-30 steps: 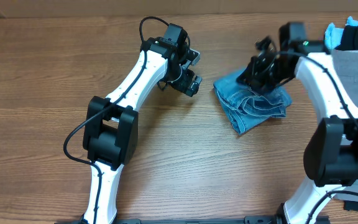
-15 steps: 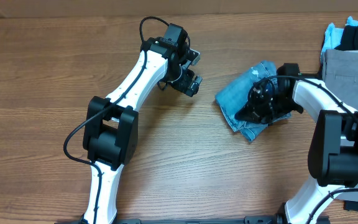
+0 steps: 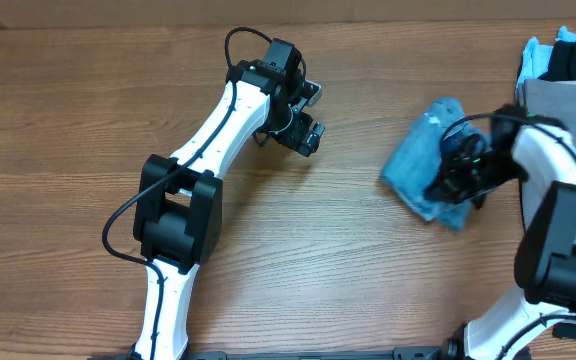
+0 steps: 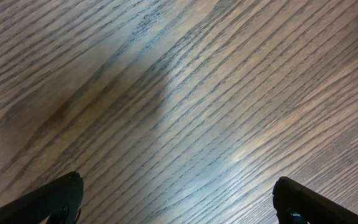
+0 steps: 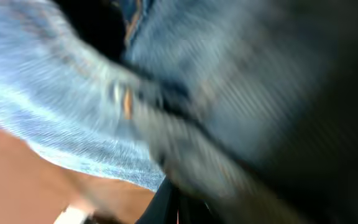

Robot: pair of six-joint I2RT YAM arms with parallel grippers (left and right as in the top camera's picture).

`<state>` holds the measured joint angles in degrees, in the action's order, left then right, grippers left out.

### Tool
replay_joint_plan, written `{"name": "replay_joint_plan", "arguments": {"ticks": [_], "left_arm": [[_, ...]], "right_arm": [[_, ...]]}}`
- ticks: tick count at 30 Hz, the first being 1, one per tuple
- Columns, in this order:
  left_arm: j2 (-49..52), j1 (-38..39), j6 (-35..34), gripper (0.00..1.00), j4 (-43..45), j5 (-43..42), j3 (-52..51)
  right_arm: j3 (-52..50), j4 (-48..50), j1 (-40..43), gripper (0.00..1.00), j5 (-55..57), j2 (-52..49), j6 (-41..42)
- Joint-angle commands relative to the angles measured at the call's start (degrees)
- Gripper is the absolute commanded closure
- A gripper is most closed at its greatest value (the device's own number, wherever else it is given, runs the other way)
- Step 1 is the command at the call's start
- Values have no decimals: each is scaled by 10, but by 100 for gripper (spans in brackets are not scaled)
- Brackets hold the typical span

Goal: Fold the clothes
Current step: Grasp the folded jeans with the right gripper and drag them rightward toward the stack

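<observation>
**Folded jeans sit under the right gripper on a wooden table**

The wood-grain table (image 3: 68,150) spans the overhead view. The left gripper (image 3: 303,130) hangs over bare wood left of centre, its fingertips (image 4: 61,196) spread wide and empty. The light-blue jeans (image 3: 418,160), bunched into a compact bundle, lie right of centre. The right gripper (image 3: 458,175) is pressed onto their right side, but the blurred wrist view, filled with denim (image 5: 55,112), cannot tell whether it grips them. Grey trousers (image 3: 558,105) lie at the far right edge, with a black garment (image 3: 573,55) and a sky-blue garment (image 3: 535,50) above them.
</observation>
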<state>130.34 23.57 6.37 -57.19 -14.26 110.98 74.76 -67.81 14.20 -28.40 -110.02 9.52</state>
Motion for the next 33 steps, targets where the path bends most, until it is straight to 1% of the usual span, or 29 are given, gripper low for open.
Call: {"name": "replay_joint_plan", "arguments": {"ticks": [1,5,8,11,12,16,20,22,24,28,30,33], "left_arm": [[5,-5,-4,0,2,3,2],[5,-5,-4,0,3,3,2],[5,-5,-4,0,5,3,2],[5,-5,-4,0,9,3,2],[5,-5,-4,0,10,3,2],[5,-5,-4,0,15,3,2],[5,-5,-4,0,17,3,2],[5,-5,-4,0,17,3,2],[5,-5,-4,0,17,3,2],[5,-5,-4,0,17,3,2],[5,-5,-4,0,17,3,2],[5,-5,-4,0,17,3,2]], "right_arm": [[75,-21,23,94,98,51,9],[132,-49,34,85,117,70,10],[143,-41,39,77,116,72,10],[140,-16,43,78,75,71,6],[138,-4,43,81,48,71,-3],[118,39,43,81,-80,70,-49],[61,91,43,81,-203,70,-99],[22,126,43,81,-240,70,-102],[-23,167,43,80,-245,70,-99],[-101,237,58,74,-241,65,-95],[-134,274,78,71,-237,58,-95],[-174,337,122,63,-238,36,-83]]}}
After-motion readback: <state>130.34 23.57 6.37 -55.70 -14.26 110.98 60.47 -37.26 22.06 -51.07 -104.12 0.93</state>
